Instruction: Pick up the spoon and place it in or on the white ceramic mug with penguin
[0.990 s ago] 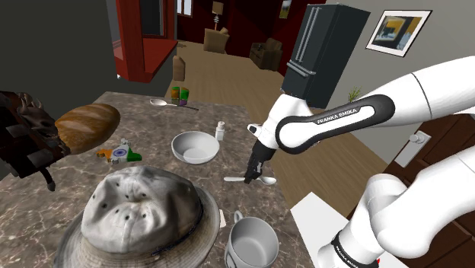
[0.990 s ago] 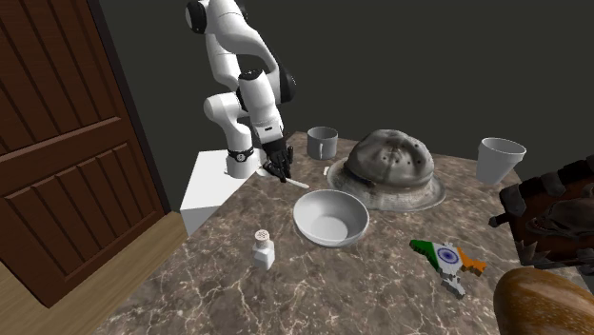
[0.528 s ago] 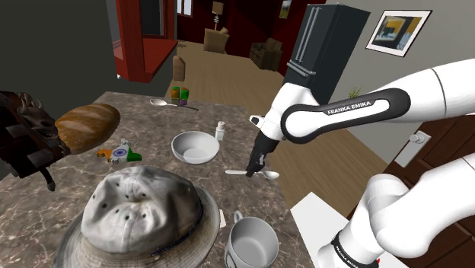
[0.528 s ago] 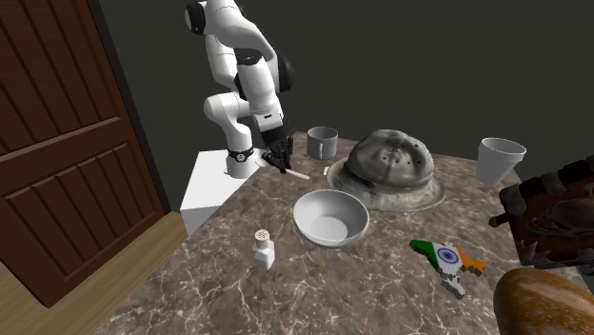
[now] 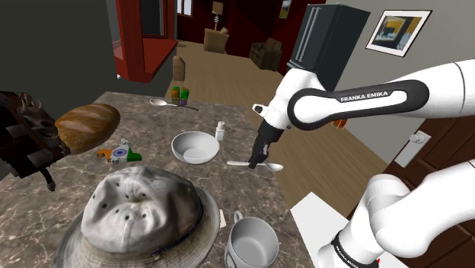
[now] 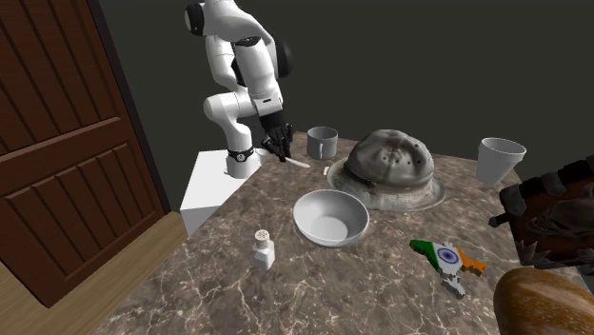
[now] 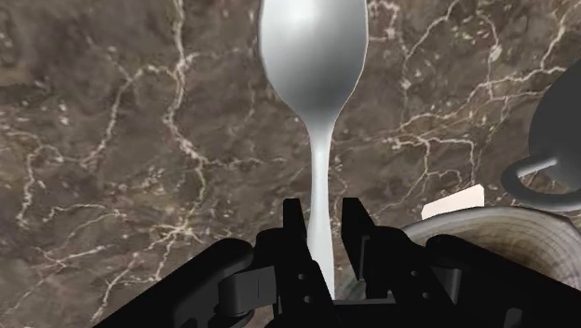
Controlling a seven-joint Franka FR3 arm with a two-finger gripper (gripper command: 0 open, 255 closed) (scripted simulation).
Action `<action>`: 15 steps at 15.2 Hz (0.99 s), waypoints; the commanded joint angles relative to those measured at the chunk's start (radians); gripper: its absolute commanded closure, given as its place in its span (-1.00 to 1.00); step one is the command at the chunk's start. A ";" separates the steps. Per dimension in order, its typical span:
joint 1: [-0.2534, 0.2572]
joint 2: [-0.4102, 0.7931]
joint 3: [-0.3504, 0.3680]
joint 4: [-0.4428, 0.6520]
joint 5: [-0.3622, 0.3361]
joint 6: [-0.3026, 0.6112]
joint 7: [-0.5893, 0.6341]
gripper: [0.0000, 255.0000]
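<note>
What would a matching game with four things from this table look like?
Things:
1. spoon
2. bowl
3. hat
4. bread loaf

Descriptions:
a. brown, at the table's edge
b. clasped between the fingers of the gripper
c. white and empty
d. grey, with a wide brim

Pairs: 1-b, 2-c, 3-d, 4-a

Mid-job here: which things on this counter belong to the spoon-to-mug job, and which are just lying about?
In play: spoon, clasped by the gripper; handled mug beside the hat, no penguin visible.
Lying about: hat, bowl, shaker, bread loaf, flag-coloured piece, tapered white cup.
</note>
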 commanded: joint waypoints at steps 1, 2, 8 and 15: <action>-0.003 -0.008 -0.001 0.022 -0.006 -0.031 0.005 1.00; -0.004 -0.013 0.000 0.032 -0.008 -0.045 0.009 1.00; -0.009 -0.038 0.001 0.095 -0.020 -0.132 0.029 1.00; 0.007 -0.086 0.042 0.122 -0.013 -0.196 0.091 1.00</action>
